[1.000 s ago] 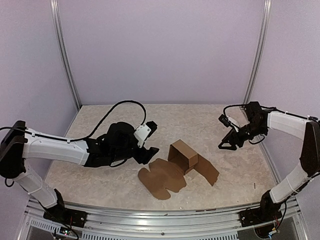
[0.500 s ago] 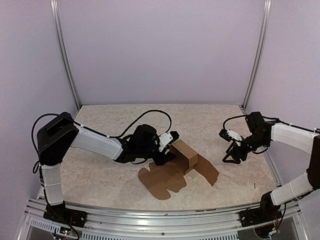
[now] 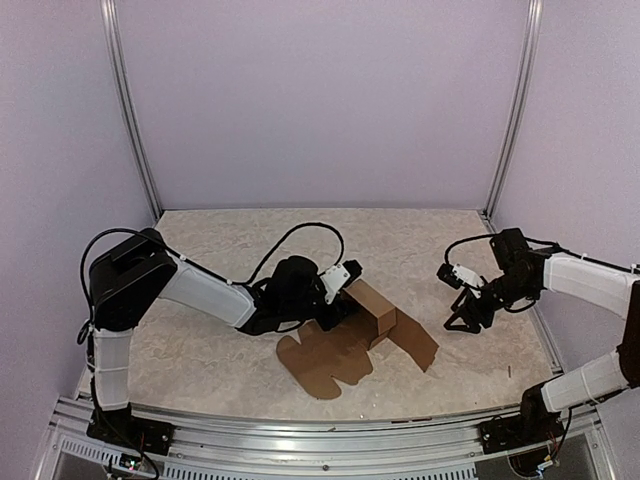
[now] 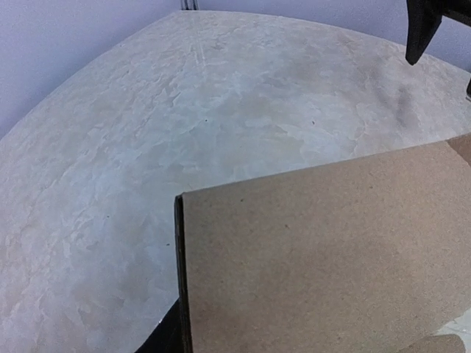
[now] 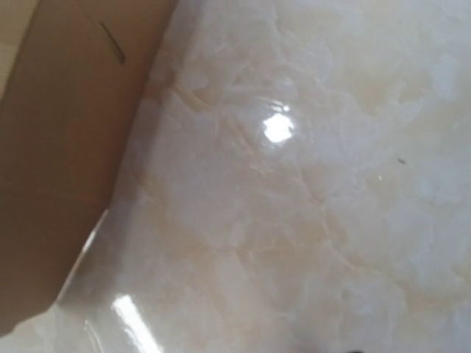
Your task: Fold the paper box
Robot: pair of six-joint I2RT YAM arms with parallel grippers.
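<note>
A metal rail [image 3: 300, 428] runs along the near edge of the marbled table [image 3: 190, 365]. Just beyond it the paper box [image 3: 330, 360] lies near the middle of the table. Its rounded flaps are flat toward the front, another flap is spread to the right, and one section is raised behind them.

A second ago the left arm reached in from well to the left. Now the left gripper [image 3: 340, 293] is pressed against the left side of the raised section. A brown panel fills the lower right of its wrist view, and I cannot tell how far its jaws are parted or whether they grip the panel. The box has not shifted.

The right gripper [image 3: 463, 322] has dropped lower. It hangs to the right of the spread flap, apart from it, with its fingers spread and holding nothing. Pale lilac walls [image 3: 320, 100] close off the back.
</note>
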